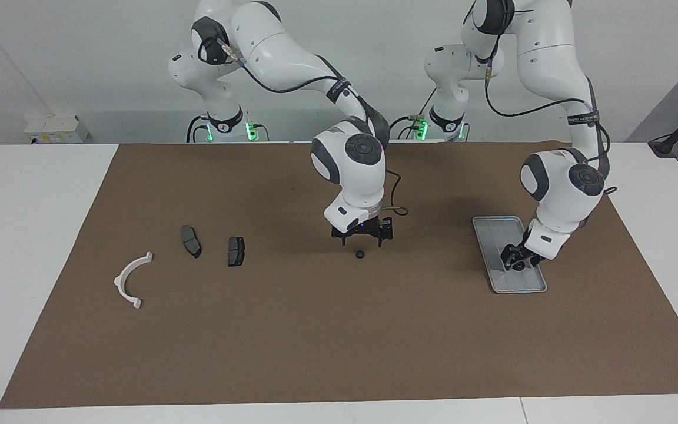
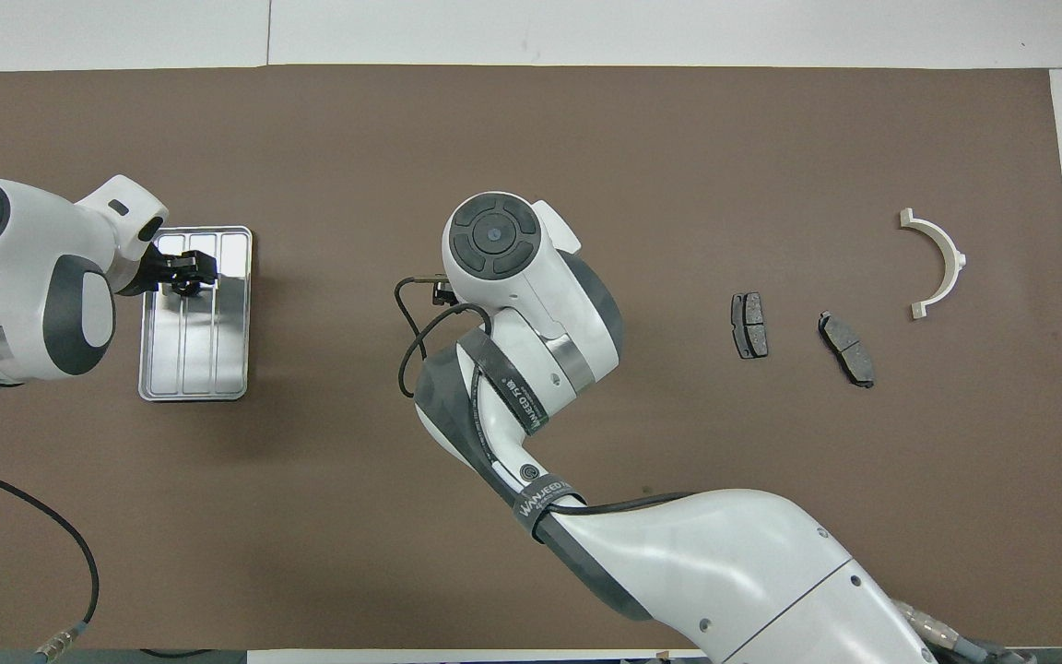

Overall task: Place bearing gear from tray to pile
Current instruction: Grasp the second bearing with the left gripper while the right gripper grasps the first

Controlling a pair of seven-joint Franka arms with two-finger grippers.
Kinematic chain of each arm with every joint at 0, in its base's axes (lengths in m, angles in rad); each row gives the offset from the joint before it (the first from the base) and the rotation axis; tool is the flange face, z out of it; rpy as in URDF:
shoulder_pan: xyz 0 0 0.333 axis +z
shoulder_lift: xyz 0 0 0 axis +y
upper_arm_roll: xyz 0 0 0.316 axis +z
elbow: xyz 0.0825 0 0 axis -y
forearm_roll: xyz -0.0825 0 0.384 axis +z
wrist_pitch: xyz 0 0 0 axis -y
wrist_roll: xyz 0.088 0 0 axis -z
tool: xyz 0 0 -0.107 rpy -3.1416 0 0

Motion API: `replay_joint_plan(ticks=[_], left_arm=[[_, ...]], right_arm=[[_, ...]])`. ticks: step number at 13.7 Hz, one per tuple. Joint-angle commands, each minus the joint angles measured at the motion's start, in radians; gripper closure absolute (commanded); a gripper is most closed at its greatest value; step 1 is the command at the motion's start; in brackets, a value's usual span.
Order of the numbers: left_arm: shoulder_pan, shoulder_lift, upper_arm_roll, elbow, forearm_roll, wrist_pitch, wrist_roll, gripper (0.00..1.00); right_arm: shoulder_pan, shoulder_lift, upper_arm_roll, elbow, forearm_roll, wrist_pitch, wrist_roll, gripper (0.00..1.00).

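From overhead, the right arm's wrist (image 2: 503, 267) hides its gripper and the small black ring (image 1: 360, 255) beneath.

shells: glossy white, rounded, on both arms
joints: dark grey caps and bands
cables: black, looped along each arm, strapped with black lettered bands
bases: green lights glowing
left claw (image 1: 517, 262): black
right claw (image 1: 362, 237): black

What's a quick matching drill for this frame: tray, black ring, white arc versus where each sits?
Things:
1. tray
2. black ring
3. white arc

Places:
A. on the mat, under the open right gripper
B. beside the dark pads, toward the right arm's end
C. under the left gripper, toward the left arm's end

Pairs: 1-C, 2-A, 3-B
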Motion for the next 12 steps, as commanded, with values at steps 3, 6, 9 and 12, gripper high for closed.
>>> replay_joint_plan(ticks=[3,6,9,12], left_arm=[[0.003,-0.01,-0.001,-0.032,0.007,0.03,-0.016,0.25],[0.005,-0.012,-0.001,-0.036,0.007,0.031,-0.016,0.5],[0.003,-0.012,-0.001,-0.039,0.007,0.03,-0.016,0.76],[0.005,-0.013,-0.001,-0.041,0.007,0.028,-0.016,0.9]], right_arm=[[-0.023,-0.036,0.01,-0.107,0.004,0.026,-0.106,0.0],[-0.018,-0.041,0.01,-0.122,0.005,0.033,-0.105,0.0],[-0.02,-0.038,0.01,-0.122,0.042,0.082,-0.1,0.0],[-0.015,-0.033,0.01,-0.112,0.051,0.104,-0.1,0.0]])
